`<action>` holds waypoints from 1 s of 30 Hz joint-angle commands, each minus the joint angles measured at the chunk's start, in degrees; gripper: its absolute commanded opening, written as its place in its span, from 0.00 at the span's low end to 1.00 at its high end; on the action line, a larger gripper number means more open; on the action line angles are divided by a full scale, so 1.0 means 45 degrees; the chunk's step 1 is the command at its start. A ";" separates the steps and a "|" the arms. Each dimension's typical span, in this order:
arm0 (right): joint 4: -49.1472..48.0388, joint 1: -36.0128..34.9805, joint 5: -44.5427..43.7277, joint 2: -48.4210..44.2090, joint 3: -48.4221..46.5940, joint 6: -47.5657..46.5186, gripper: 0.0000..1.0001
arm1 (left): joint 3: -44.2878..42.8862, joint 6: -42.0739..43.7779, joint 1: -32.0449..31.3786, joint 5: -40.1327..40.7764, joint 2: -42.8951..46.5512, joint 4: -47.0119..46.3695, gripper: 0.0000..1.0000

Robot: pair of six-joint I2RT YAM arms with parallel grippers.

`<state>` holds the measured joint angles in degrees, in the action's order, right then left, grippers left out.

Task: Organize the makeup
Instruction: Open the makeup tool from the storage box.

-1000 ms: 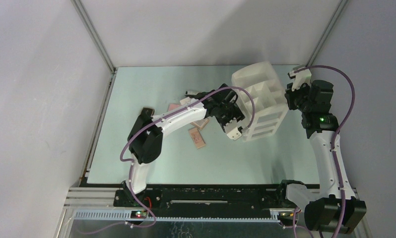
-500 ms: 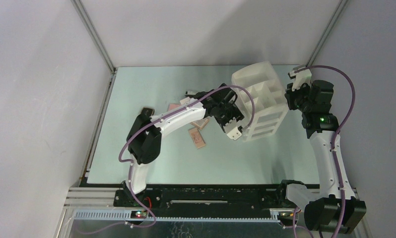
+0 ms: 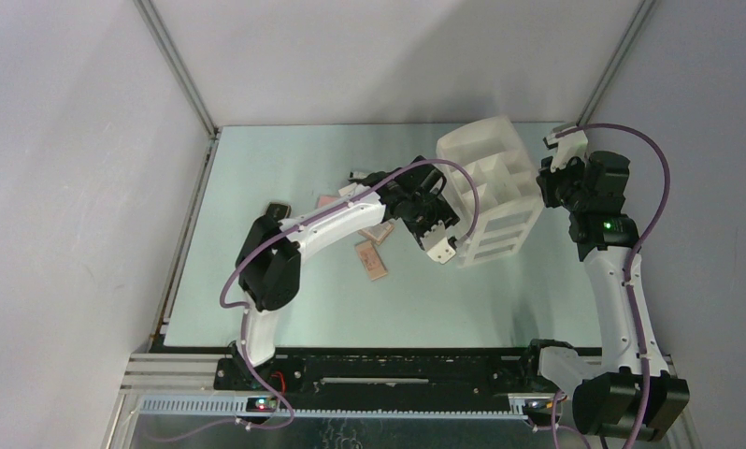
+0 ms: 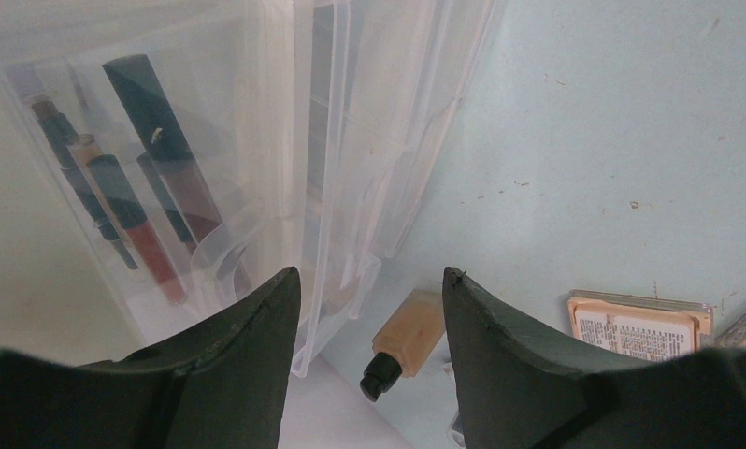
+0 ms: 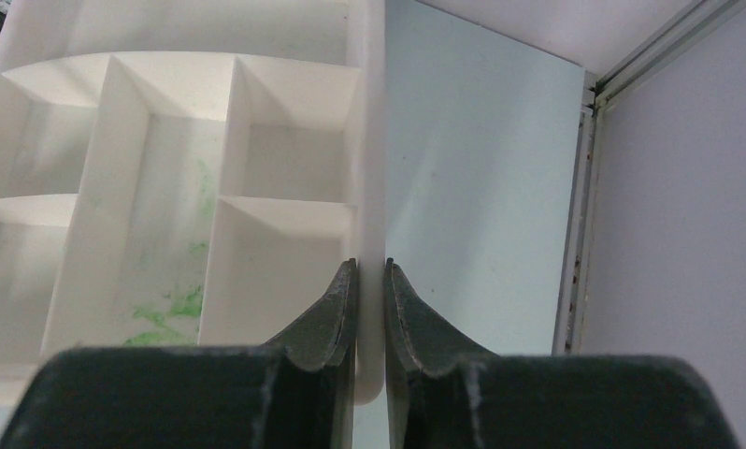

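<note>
White plastic organizer (image 5: 370, 112) is clamped at its wall by the right gripper (image 5: 369, 267). The open left gripper (image 4: 369, 274) should be centred on the clear drawer's front lip

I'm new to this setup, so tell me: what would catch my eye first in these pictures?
The tall white organizer at the table's far right, its side wall pinched by the right hand. The left hand hangs open at its front over a beige black-capped bottle lying on the table; pencils show inside a clear drawer.
</note>
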<state>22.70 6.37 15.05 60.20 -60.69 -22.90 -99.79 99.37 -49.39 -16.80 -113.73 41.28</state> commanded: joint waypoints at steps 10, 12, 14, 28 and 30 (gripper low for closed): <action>0.0072 0.0317 -0.0278 -0.0137 -0.0011 -0.0430 0.00 | -0.0403 0.0423 -0.0063 -0.0163 -0.0417 0.0027 0.62; 0.0068 0.0337 -0.0244 -0.0146 -0.0008 -0.0453 0.00 | -0.0403 0.0527 -0.0060 -0.0047 -0.0498 0.0002 0.62; 0.0092 0.0342 -0.0220 -0.0151 -0.0013 -0.0458 0.00 | -0.0436 0.0559 -0.0061 -0.0022 -0.0578 -0.0043 0.62; 0.0131 0.0438 -0.0103 -0.0166 -0.0017 -0.0438 0.00 | -0.0393 0.1515 -0.0175 0.0583 -0.0362 -0.0097 0.62; 0.0130 0.0440 -0.0087 -0.0158 -0.0015 -0.0421 0.00 | -0.0421 0.1574 -0.0215 0.0599 -0.0317 -0.0120 0.62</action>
<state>22.87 7.44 16.25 60.20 -60.69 -22.92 -99.79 103.96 -49.74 -15.22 -115.52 40.84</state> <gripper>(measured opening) 0.192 0.625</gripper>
